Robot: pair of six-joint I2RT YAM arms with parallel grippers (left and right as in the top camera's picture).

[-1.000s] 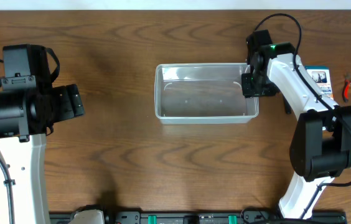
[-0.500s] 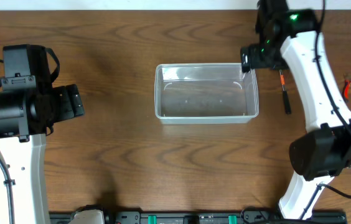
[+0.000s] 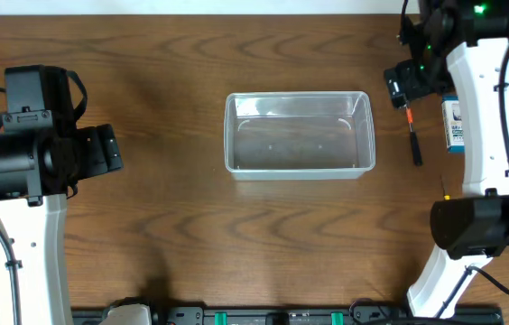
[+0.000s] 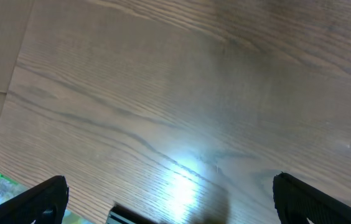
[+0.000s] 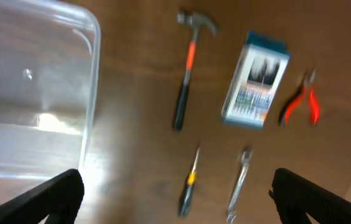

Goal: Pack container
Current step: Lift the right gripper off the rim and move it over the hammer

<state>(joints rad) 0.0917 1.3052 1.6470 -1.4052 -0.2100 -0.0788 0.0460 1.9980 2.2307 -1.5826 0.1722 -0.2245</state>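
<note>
The container (image 3: 300,135) is a clear rectangular tub in the middle of the table, with nothing inside it; its rim also shows at the left of the right wrist view (image 5: 91,81). My right gripper (image 3: 401,88) hangs open and holds nothing, above the table just right of the tub's far right corner. In its wrist view the right gripper (image 5: 175,205) looks down on tools to the tub's right. My left gripper (image 3: 106,149) stays far left, open over bare wood (image 4: 172,205).
Right of the tub lie a hammer (image 5: 187,74) with an orange-and-black handle, a blue-and-white box (image 5: 255,81), red pliers (image 5: 303,102), a yellow-banded screwdriver (image 5: 189,183) and a metal wrench (image 5: 239,183). From overhead the hammer (image 3: 412,135) and box (image 3: 453,125) sit beside the right arm.
My right gripper opened wide at the tub's right rim, then rose and swung back and to the right, away from it. The left arm has not moved.
</note>
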